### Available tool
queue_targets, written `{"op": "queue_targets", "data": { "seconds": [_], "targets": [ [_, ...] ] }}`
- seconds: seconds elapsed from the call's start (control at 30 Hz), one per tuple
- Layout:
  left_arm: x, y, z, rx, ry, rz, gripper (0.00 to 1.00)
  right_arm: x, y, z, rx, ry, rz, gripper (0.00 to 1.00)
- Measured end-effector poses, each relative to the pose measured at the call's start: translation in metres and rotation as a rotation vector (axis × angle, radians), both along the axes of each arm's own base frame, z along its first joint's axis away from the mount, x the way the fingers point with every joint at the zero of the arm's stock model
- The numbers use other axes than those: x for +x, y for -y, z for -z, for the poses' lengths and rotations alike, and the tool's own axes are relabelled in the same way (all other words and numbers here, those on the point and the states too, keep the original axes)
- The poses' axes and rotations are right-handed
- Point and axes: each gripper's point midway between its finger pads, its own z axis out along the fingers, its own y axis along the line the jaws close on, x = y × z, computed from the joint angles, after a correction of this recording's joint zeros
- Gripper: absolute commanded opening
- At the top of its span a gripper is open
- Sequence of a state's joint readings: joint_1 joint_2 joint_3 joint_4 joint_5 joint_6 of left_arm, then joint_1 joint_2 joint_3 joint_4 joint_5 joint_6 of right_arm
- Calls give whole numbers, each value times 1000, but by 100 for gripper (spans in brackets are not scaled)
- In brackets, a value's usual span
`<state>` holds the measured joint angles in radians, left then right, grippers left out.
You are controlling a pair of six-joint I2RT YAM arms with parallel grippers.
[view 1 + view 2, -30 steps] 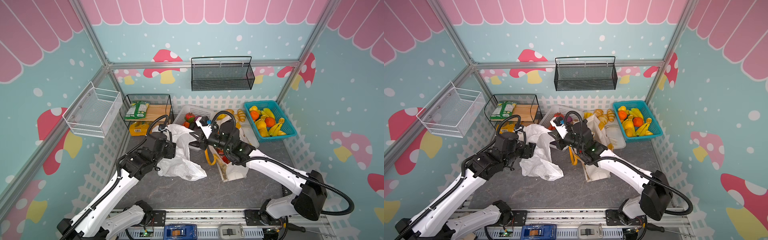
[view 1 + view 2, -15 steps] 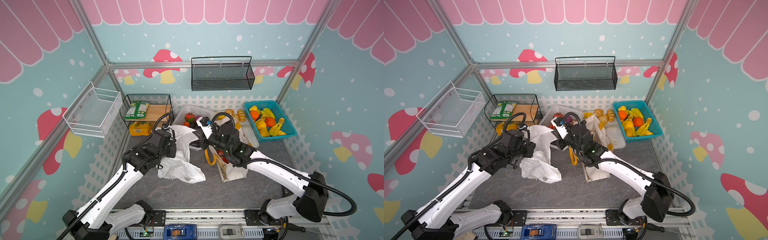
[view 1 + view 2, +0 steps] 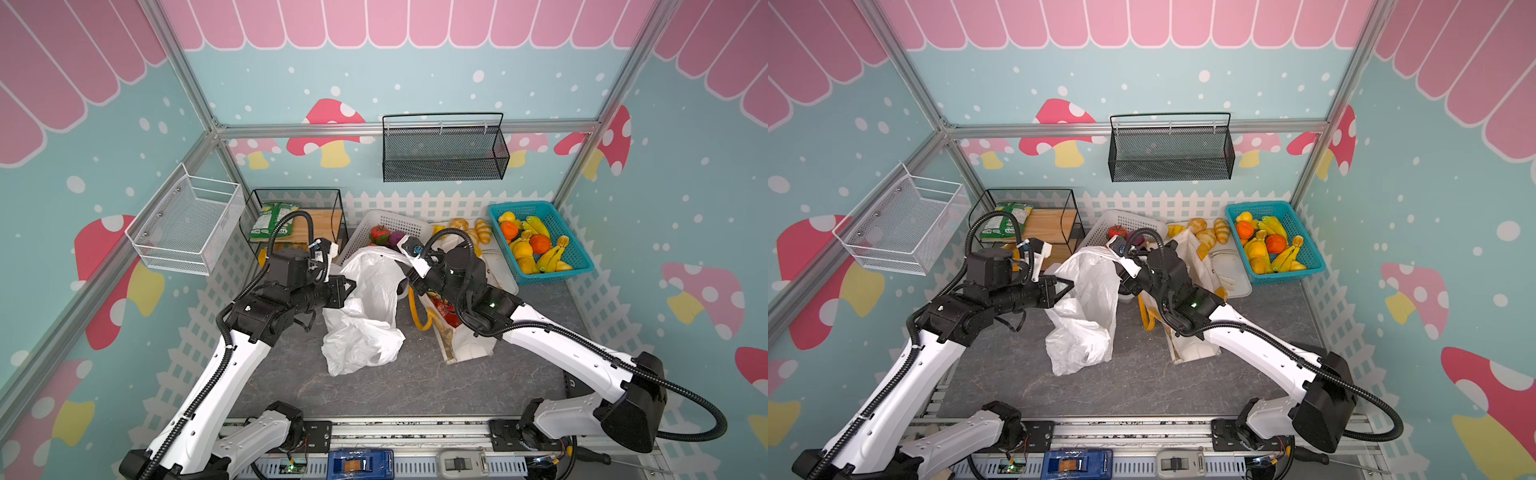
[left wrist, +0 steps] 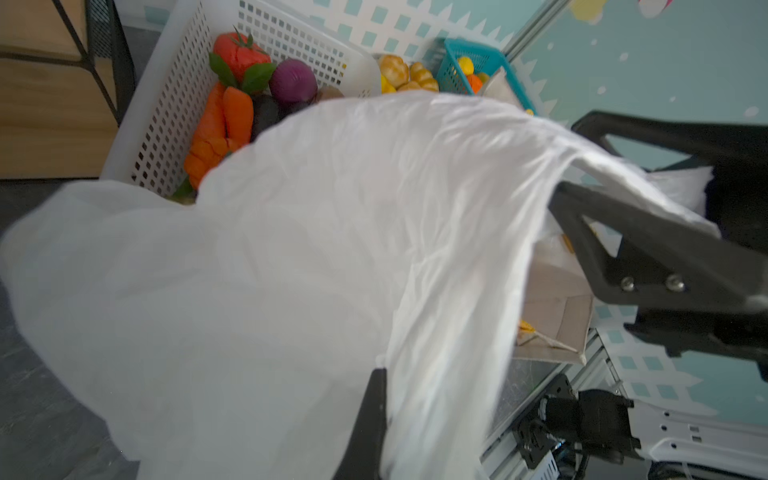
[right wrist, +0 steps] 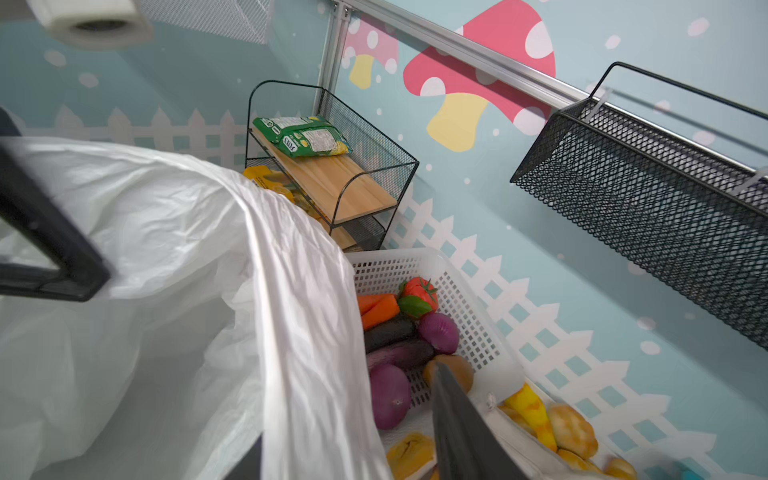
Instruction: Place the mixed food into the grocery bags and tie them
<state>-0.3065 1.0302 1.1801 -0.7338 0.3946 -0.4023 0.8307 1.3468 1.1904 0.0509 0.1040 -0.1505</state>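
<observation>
On white bag (image 3: pixel 365 332) — left gripper (image 3: pixel 351 286), closed

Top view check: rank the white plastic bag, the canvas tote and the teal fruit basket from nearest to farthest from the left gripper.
From the left gripper, in a top view:
1. white plastic bag: pinched in its shut jaws, mid-scene.
2. canvas tote: right of the bag, well apart from the gripper.
3. teal fruit basket: far back right corner.

Stereo overhead — wrists near white bag (image 4: pixel 291 249)
</observation>
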Motion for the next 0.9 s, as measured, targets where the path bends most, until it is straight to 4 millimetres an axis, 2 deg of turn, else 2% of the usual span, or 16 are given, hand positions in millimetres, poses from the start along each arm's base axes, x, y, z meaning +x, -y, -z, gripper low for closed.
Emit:
{"op": "queue_targets", "data": {
  "seconds": [0.17, 0.27, 0.37, 0.57, 0.77, 0.9],
  "targets": [
    [6, -6, 4, -108, -33, -70, 0, -24, 11, 1, 52, -36, -54, 79],
    [5, -7, 0, -164, -29, -93, 0, -40, 26, 2, 112, -67, -75, 82],
    [5, -9, -6, -213, -13, -113, 0, -48, 33, 12, 174, -123, -93, 82],
    [5, -4, -8, -268, -9, -105, 0, -49, 6, 53, 230, -304, -172, 81],
    [5, 0, -6, -283, 2, -76, 0, -28, -20, 84, 247, -404, -162, 75],
    [3, 3, -7, -290, 11, -54, 0, -12, -35, 95, 264, -421, -150, 49]
  ]
}}
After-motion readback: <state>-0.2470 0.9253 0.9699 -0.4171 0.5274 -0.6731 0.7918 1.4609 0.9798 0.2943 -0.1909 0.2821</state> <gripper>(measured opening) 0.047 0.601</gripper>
